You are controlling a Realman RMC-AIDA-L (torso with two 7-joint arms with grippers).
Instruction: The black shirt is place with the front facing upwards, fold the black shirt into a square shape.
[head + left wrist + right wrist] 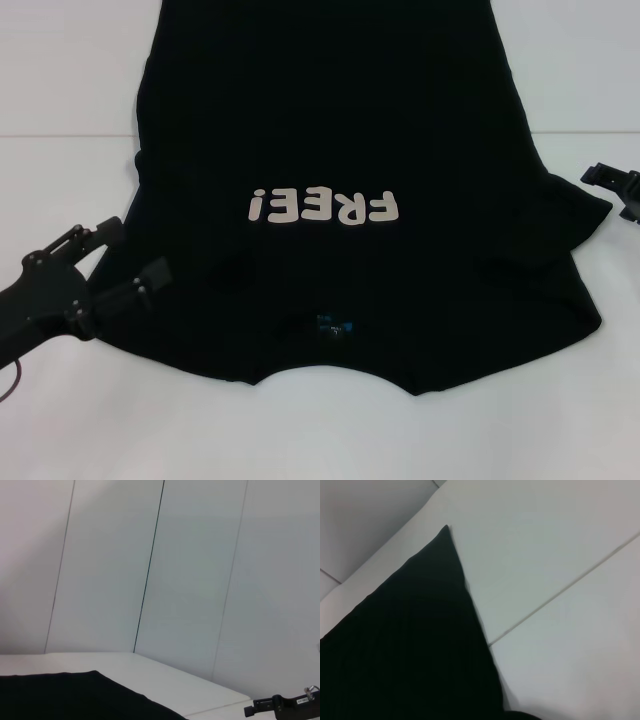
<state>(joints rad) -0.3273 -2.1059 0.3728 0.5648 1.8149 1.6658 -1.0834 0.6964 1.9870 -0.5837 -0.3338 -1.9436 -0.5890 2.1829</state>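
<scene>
Black shirt flat – left hand at its edge, fingers apart.

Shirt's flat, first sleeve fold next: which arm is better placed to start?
Right, probably. The left end effector is still high over the shirt at its left sleeve edge, fingers spread. The right end effector hangs low at the head view's edge, just off the right sleeve, on bare table.
</scene>
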